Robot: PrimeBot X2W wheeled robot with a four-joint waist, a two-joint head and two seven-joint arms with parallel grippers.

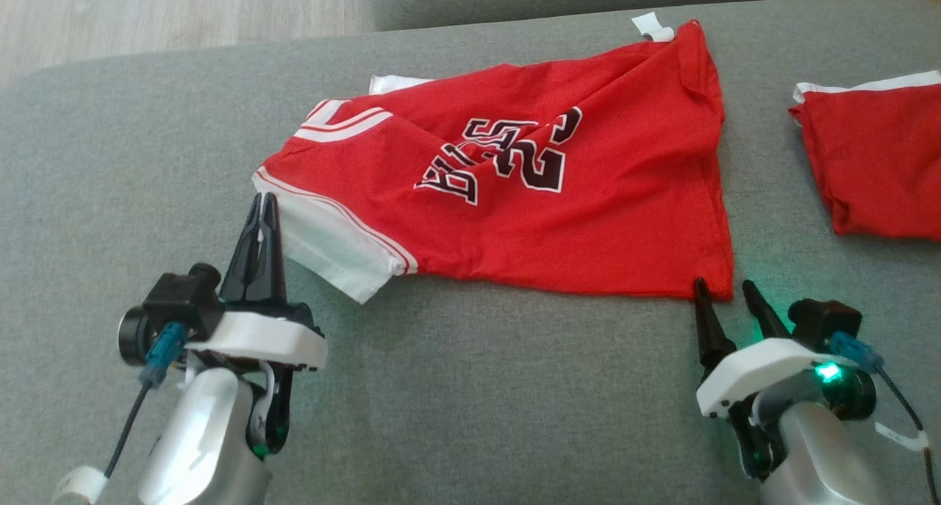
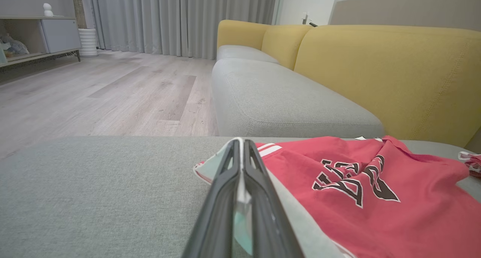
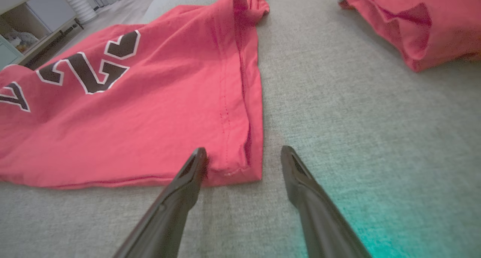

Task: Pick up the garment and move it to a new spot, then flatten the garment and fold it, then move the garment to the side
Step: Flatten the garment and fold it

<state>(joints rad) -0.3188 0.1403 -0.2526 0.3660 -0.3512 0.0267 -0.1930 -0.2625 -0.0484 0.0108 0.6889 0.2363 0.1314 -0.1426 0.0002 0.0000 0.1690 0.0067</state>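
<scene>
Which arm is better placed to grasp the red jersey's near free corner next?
Right. The right gripper is open, its fingers either side of the jersey's near corner; the left gripper is shut on the white sleeve.

Left tool (image 1: pixel 263 200): 2 long black tapered fingers, white rounded mount plate (image 1: pixel 257 343), black cam housing (image 1: pixel 173 306) w/ blue plug (image 1: pixel 163 352) + thin dark cable (image 1: pixel 125 431), silver-grey forearm (image 1: pixel 198 435). Right tool (image 1: pixel 724 284): same build, blue plug too, green LED (image 1: pixel 828 373) lit on its housing.
</scene>
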